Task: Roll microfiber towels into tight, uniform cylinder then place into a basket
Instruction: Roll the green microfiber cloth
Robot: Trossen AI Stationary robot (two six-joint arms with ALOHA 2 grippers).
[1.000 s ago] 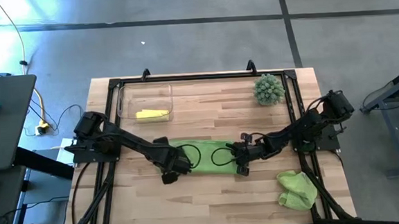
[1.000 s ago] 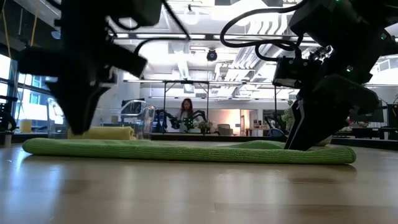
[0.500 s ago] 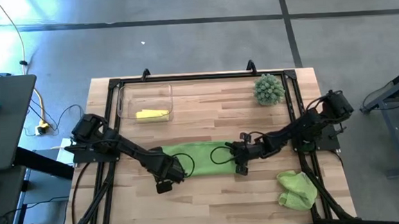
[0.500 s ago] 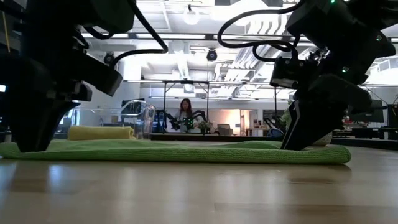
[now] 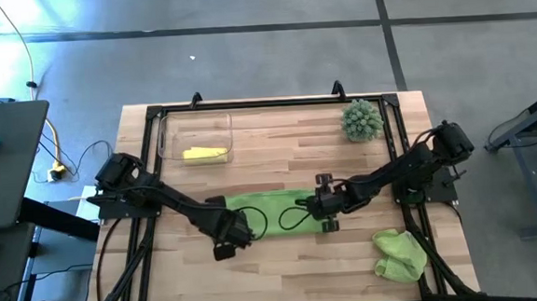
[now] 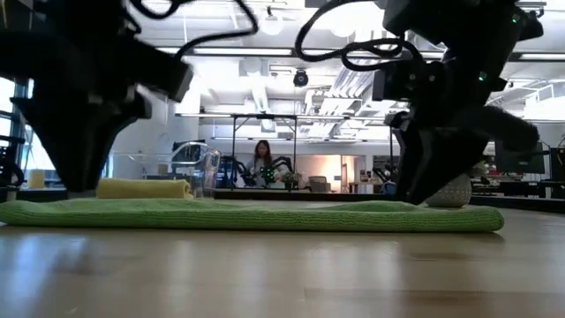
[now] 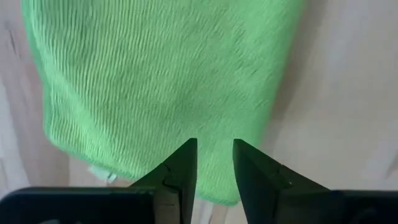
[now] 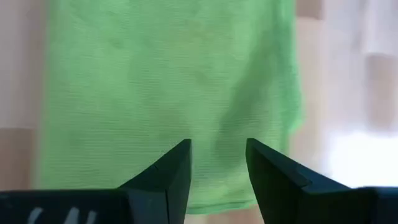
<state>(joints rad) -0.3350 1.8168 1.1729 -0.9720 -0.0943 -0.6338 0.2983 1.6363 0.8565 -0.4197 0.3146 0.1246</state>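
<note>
The step in hand is the preparation of a green towel (image 5: 270, 209), which lies flat and folded to a long band at the middle of the table (image 5: 285, 271); no roll is yet begun in it. The left hand (image 5: 229, 237) stands over the band's end at 9 o'clock, its fingers (image 7: 180, 171) a little apart, with cloth showing in the gap; whether they pinch the hem cannot be told. The right hand (image 5: 323, 210) stands over the end at 3 o'clock, fingers (image 8: 171, 174) parted and holding nothing, the towel spread beyond them. The low view shows both hands down at the cloth's surface. The next move probably calls for a firm pinch at one short edge and an even turn along the band, so that the cylinder stays tight and uniform. One yellow roll (image 5: 204, 153) already lies in the basket (image 5: 169, 129), at about 10 o'clock from the band and well apart. A second green towel (image 5: 398, 255) lies crumpled at about 4 o'clock, near the table's corner, untouched.
</note>
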